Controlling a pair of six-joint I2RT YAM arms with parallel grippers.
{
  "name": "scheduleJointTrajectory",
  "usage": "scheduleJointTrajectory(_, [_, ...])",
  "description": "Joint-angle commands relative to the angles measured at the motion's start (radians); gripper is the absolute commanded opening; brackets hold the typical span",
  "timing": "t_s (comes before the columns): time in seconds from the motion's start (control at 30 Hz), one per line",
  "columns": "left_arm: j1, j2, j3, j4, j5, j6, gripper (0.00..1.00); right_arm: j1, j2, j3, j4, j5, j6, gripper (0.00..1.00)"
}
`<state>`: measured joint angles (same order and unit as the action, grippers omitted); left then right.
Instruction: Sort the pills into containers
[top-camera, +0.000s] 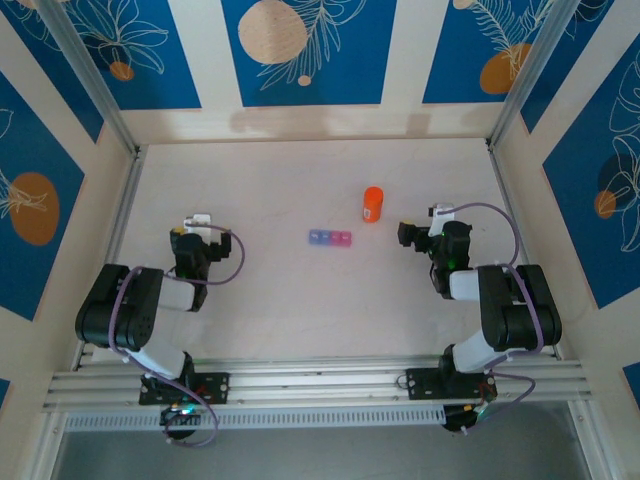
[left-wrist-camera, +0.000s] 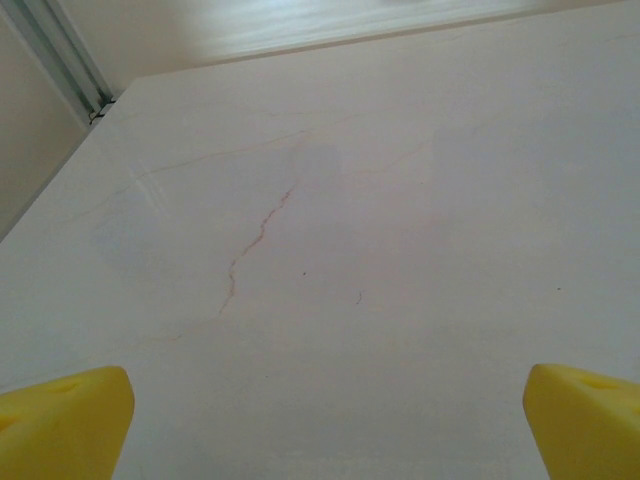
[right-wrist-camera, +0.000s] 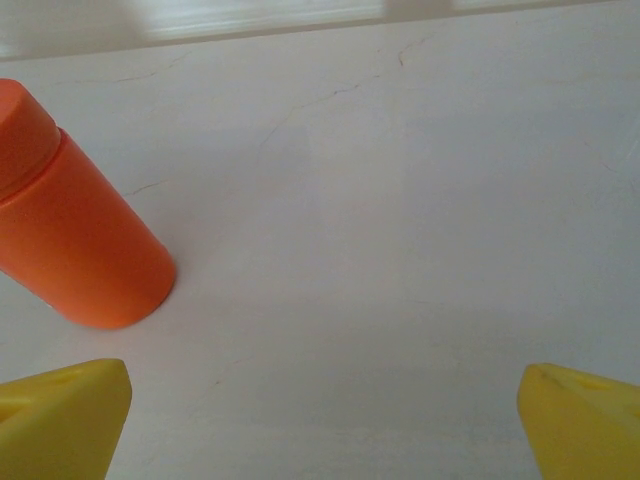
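The containers (top-camera: 330, 238), a short strip of joined blue, purple and pink sections, lie flat at the middle of the table. An orange capped bottle (top-camera: 372, 204) stands upright just behind and to the right of them; in the right wrist view the bottle (right-wrist-camera: 80, 240) is at the left, ahead of the fingers. The pills are hidden. My left gripper (top-camera: 199, 221) rests low at the left, far from the strip, open with bare table between its yellow fingertips (left-wrist-camera: 65, 420). My right gripper (top-camera: 441, 213) sits right of the bottle, open and empty, yellow fingertips (right-wrist-camera: 60, 415) wide apart.
The pale table (top-camera: 300, 180) is boxed in by walls with aluminium rails (top-camera: 118, 215) along the left and right sides and a rail at the near edge. A thin reddish crack line (left-wrist-camera: 255, 245) marks the surface ahead of the left gripper.
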<state>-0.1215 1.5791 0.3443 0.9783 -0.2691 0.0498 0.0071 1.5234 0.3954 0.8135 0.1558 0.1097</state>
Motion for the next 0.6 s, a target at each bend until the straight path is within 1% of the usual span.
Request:
scheduleJointTrajectory(0.0, [0.006, -0.011, 0.012, 0.003, 0.013, -0.017, 1.0, 0.001, -0.003, 0.017, -0.001, -0.012, 0.002, 0.99])
scheduleJointTrajectory(0.17, [0.019, -0.013, 0.019, -0.016, 0.041, -0.025, 1.0, 0.001, -0.003, 0.017, -0.002, -0.012, 0.002, 0.99])
scheduleJointTrajectory(0.47, [0.021, -0.013, 0.019, -0.018, 0.044, -0.027, 1.0, 0.001, -0.002, 0.016, -0.002, -0.012, 0.002, 0.99])
scheduleJointTrajectory(0.57, [0.035, -0.016, 0.022, -0.028, 0.074, -0.035, 1.0, 0.001, -0.003, 0.017, -0.001, -0.012, 0.002, 0.99])
